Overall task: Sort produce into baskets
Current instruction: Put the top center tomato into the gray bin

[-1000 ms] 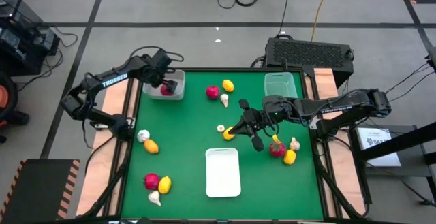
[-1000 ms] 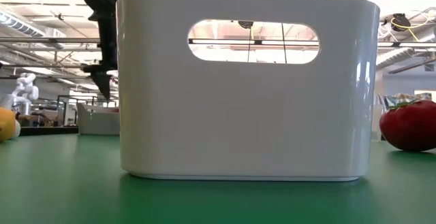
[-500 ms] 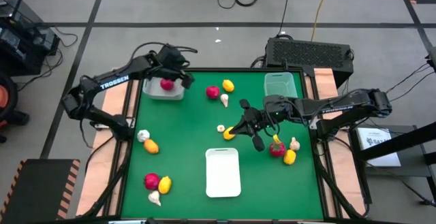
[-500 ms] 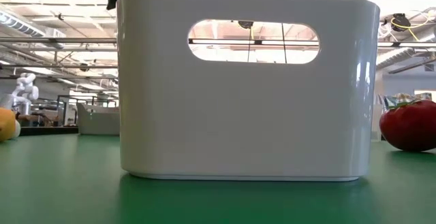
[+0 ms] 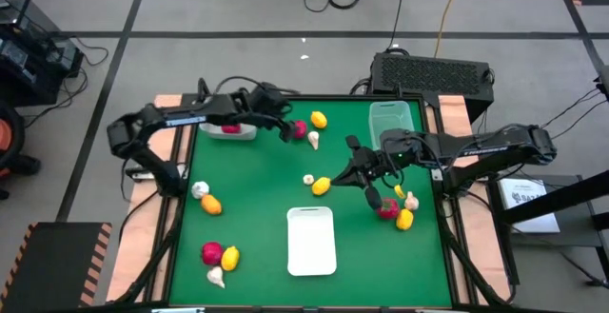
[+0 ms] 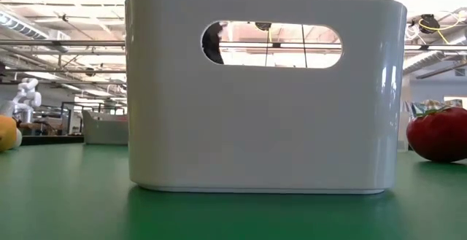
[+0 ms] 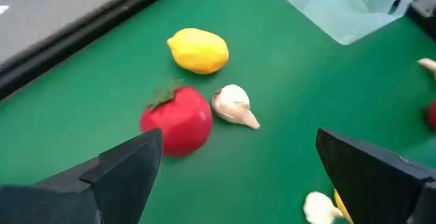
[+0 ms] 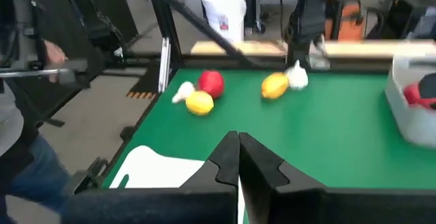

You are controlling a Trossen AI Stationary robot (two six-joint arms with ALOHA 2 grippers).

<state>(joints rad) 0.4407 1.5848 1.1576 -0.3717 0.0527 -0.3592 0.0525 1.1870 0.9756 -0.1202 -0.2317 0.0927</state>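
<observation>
**One red piece binned, nearly all the produce left on the worktop**

High view: one red piece (image 5: 231,127) lies in the whitish-grey basket (image 5: 228,123) at the far left corner of the green worktop (image 5: 276,199). The pale green basket (image 5: 390,118) at the far right looks empty. The left gripper (image 5: 288,130) hovers with fingers spread wide, holding nothing, just beside a red tomato (image 5: 299,129), a yellow lemon (image 5: 319,120) and a garlic bulb (image 5: 313,140). The right gripper (image 5: 366,185) hangs mid-worktop, fingers closed and empty, between a loose lemon (image 5: 321,186) and a cluster by the right edge. More pieces sit along the left edge.

Low view: a white tub (image 6: 263,94) blocks most of the scene; a red piece (image 6: 438,134) shows at its right.

Left wrist view: the tomato (image 7: 177,122) is glossy with a green leaf, and the garlic (image 7: 234,105) touches it.

Right wrist view: the closed fingers (image 8: 238,159) point toward the left-edge pieces.

By my judgement, sorting has barely begun.
</observation>
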